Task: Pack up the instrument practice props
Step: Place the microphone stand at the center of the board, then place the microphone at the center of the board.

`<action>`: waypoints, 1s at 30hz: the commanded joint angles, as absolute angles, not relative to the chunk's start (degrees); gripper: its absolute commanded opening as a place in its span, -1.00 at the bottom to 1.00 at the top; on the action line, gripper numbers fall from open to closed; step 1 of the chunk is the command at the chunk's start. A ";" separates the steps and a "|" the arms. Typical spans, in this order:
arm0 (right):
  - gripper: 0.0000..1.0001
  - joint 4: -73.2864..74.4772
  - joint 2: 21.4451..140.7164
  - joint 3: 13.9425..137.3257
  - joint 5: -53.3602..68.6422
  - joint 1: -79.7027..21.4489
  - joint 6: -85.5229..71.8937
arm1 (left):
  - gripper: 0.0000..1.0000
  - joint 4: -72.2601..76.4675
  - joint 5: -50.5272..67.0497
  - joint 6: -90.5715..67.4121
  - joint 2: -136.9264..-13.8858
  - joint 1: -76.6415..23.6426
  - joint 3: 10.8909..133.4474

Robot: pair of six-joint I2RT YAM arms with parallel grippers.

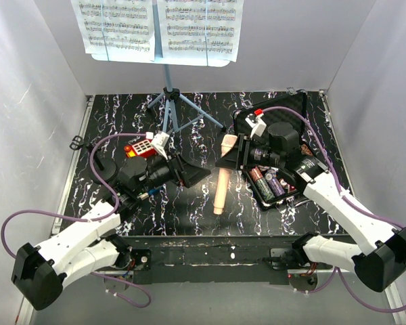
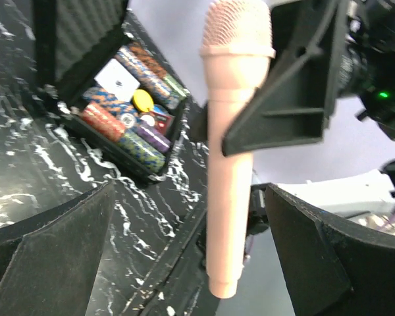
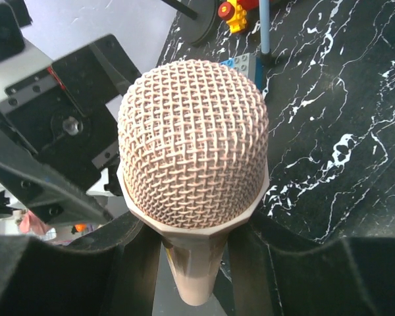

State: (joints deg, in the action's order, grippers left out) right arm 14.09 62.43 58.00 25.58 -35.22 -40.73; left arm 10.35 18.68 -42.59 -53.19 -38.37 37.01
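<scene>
My right gripper (image 1: 229, 154) is shut on the neck of the pale pink microphone (image 1: 221, 179), just below its mesh head (image 3: 193, 141). The microphone's tail points toward the table's near edge. In the right wrist view my right gripper (image 3: 191, 263) has a finger on each side of the handle. My left gripper (image 1: 193, 172) is open and empty just left of the microphone (image 2: 230, 164), which is still beyond its spread fingers (image 2: 46, 263). The light-blue music stand (image 1: 169, 101) stands at the back with the white sheet-music pages (image 1: 155, 27) on it.
An open black case of poker chips (image 1: 277, 179) lies at the right and also shows in the left wrist view (image 2: 118, 99). A red toy (image 1: 139, 149) sits by the left arm. A black round base (image 3: 201, 29) lies near a stand leg (image 3: 264, 26).
</scene>
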 commanded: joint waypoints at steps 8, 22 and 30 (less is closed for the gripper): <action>-0.97 2.29 61.70 58.53 22.42 -40.33 -45.79 | 0.96 25.47 30.85 -48.42 -54.14 -39.99 33.84; -0.97 -3.69 64.86 59.15 21.36 -44.30 -48.43 | 0.03 26.11 31.38 -47.11 -52.56 -43.68 31.03; -0.94 -4.66 64.86 58.45 23.29 -44.30 -47.99 | -1.00 23.47 29.27 -45.70 -50.45 -43.59 30.67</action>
